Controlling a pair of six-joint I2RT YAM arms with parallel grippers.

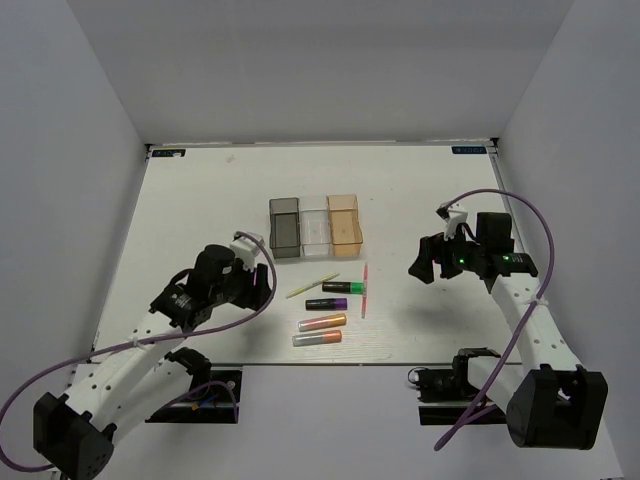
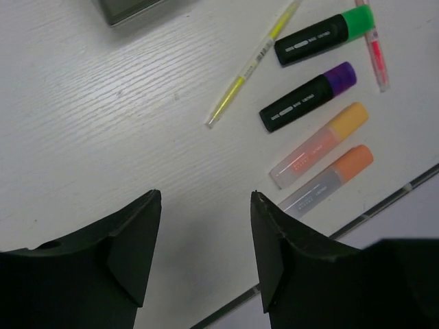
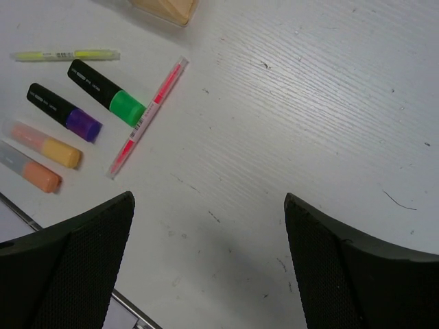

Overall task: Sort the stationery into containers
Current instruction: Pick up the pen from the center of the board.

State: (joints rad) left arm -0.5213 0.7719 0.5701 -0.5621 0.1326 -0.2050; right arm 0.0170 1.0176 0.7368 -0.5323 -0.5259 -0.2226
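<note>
Three joined boxes stand mid-table: dark grey (image 1: 285, 227), clear (image 1: 315, 227) and tan-orange (image 1: 345, 223). In front of them lie a thin pale yellow pen (image 1: 312, 286), a thin pink pen (image 1: 365, 290), a black marker with a green end (image 1: 343, 288), a black marker with a purple end (image 1: 326, 303) and two silvery-orange tubes (image 1: 321, 322) (image 1: 317, 338). My left gripper (image 1: 262, 285) is open and empty, left of the items. My right gripper (image 1: 422, 262) is open and empty, to their right. The left wrist view shows the pale pen (image 2: 250, 65) and the markers (image 2: 309, 97).
White walls close in the table on the left, back and right. The table's near edge (image 1: 300, 362) runs just in front of the tubes. The right wrist view shows the pink pen (image 3: 147, 118) and a corner of the tan-orange box (image 3: 164, 8).
</note>
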